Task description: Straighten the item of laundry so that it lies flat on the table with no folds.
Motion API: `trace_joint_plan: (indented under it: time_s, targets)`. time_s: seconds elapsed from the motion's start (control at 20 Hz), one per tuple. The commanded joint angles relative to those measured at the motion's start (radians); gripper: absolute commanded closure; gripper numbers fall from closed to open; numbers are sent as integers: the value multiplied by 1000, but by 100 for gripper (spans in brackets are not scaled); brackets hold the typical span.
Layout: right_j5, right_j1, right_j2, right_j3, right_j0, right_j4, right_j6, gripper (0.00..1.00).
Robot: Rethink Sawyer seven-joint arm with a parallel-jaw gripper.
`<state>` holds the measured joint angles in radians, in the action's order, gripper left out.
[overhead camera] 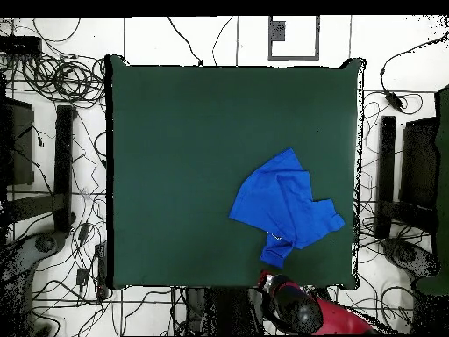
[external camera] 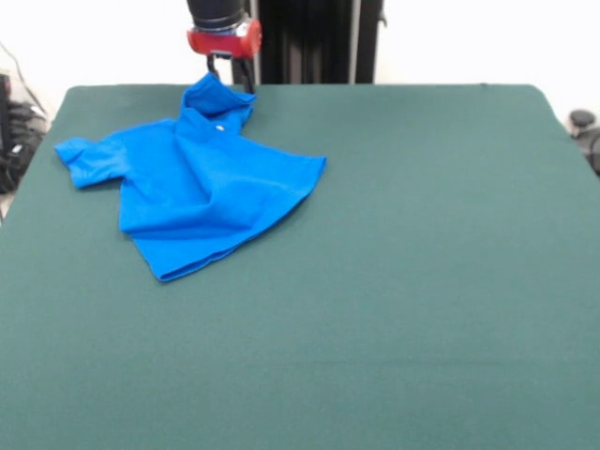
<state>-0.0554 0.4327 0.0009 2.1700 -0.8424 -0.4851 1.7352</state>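
The bright blue T-shirt [external camera: 197,183] lies crumpled on the dark green table [external camera: 403,281], at the far left in the front view. One sleeve [external camera: 84,155] sticks out to the left. The hem fans out toward the middle, with folds across the body. My gripper [external camera: 230,75] hangs at the table's far edge, under the red wrist ring. It is open at a corner of the shirt [external camera: 214,94], which rises in a peak off the cloth. In the overhead view the shirt [overhead camera: 282,204] sits near the bottom right, and the gripper [overhead camera: 267,279] is at the table's bottom edge.
The black pedestal [external camera: 314,42] stands right behind the gripper. Cables and stands [overhead camera: 53,211] lie on the floor around the table. The green cloth stretches bare to the right and to the near side of the shirt.
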Motion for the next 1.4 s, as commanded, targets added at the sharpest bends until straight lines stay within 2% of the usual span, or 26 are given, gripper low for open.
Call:
trace_joint_plan:
  time_s: [0.05, 0.45, 1.05, 1.4]
  targets:
    - [3, -12, 85, -146, 52, 41, 120, 0]
    - [-34, 47, 45, -83, 98, 29, 140, 0]
    - [-55, 32, 42, -84, 96, 21, 146, 0]
    - [38, 92, 81, -80, 64, 40, 123, 0]
